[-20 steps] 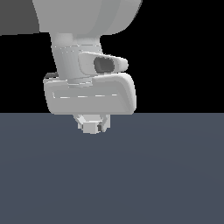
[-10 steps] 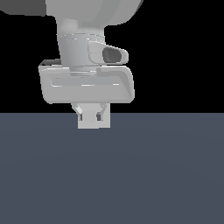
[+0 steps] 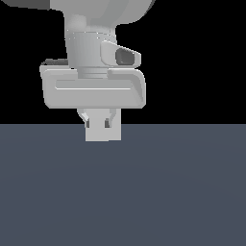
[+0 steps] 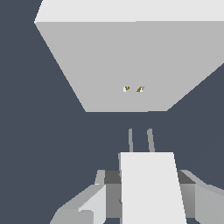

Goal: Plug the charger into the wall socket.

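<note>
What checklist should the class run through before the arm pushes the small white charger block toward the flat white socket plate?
1. End effector shut on the small white boxy charger: ok.
2. Thin grey prongs point at the flat white square wall socket: ok.
3. Prongs apart from the socket: ok.
4. Prongs lined up with the two orange-brown holes: cannot tell; they look slightly off.
5. Charger square in the grip: cannot tell.

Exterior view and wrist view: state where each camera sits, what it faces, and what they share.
Exterior view: off the arm, low and level, facing the hand clamped on the small white boxy charger above the dark grey floor.
Wrist view: on the wrist, looking past the hand's fingers along the charger toward the flat white square wall socket.
Shared: charger and hand.
</note>
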`<state>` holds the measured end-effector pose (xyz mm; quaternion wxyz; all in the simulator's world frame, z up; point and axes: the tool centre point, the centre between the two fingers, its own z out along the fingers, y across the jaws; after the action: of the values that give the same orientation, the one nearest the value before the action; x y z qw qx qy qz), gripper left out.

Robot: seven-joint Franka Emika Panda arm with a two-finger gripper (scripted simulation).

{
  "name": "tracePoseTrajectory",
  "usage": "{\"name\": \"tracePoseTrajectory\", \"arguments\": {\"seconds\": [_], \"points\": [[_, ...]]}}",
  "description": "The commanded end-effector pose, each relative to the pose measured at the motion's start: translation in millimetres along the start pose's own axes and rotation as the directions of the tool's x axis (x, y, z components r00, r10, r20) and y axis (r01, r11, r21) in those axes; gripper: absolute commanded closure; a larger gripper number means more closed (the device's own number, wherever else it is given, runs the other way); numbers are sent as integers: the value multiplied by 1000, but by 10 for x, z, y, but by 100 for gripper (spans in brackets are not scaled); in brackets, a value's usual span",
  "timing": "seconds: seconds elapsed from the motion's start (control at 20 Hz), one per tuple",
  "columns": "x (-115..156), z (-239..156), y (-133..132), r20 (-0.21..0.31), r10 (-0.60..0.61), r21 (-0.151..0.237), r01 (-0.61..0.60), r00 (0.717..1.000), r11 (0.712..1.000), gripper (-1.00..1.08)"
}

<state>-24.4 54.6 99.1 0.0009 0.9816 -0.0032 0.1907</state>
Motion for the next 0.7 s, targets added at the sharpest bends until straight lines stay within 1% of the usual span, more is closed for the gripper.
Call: {"name": "tracePoseTrajectory", "arguments": {"seconds": [0.0, 0.4, 0.65], "points": [[6, -8, -9, 1, -11, 5, 11, 1000, 1000, 108], [7, -9, -12, 1, -14, 6, 14, 1000, 1000, 108], [72, 17, -11, 2, -13, 6, 13, 1000, 1000, 108]]}}
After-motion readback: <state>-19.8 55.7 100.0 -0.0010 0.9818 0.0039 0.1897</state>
